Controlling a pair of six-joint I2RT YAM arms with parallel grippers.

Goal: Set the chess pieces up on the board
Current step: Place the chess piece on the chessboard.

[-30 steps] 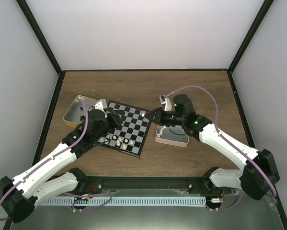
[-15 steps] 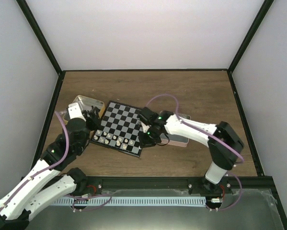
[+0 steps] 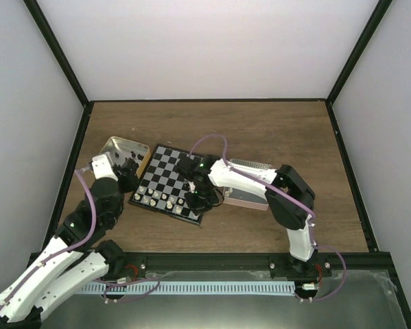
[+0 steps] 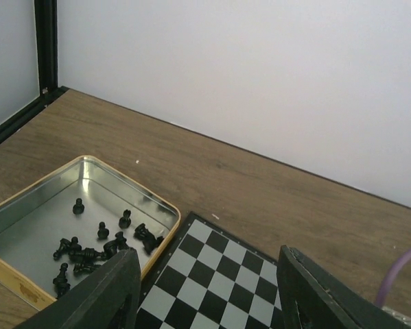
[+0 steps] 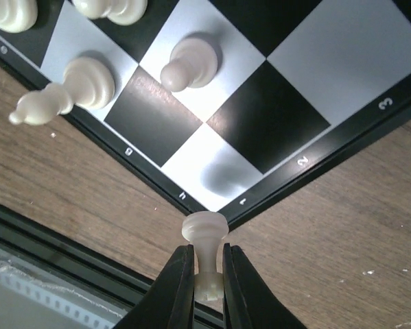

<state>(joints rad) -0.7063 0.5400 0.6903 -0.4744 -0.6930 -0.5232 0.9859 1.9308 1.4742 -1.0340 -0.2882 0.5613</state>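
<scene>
The board (image 3: 169, 179) lies left of centre, with a row of cream-white chess pieces (image 3: 164, 200) along its near edge. My right gripper (image 3: 195, 201) hangs over the board's near right corner. In the right wrist view this gripper (image 5: 206, 255) is shut on a cream-white piece (image 5: 205, 229), held just above the corner square of the board (image 5: 274, 116). Two white pieces (image 5: 188, 65) stand close by. My left gripper (image 3: 127, 173) is at the board's left edge. In its wrist view the left gripper (image 4: 205, 301) is open and empty above the board (image 4: 219, 274).
A metal tin (image 3: 116, 152) with several black pieces (image 4: 88, 250) sits left of the board. A pink tin (image 3: 246, 199) lies right of the board. Black frame rails edge the table.
My right arm moved from the board's right edge to its near right corner, carrying the white piece. My left arm drew back off the board towards the metal tin, its jaws wider.
</scene>
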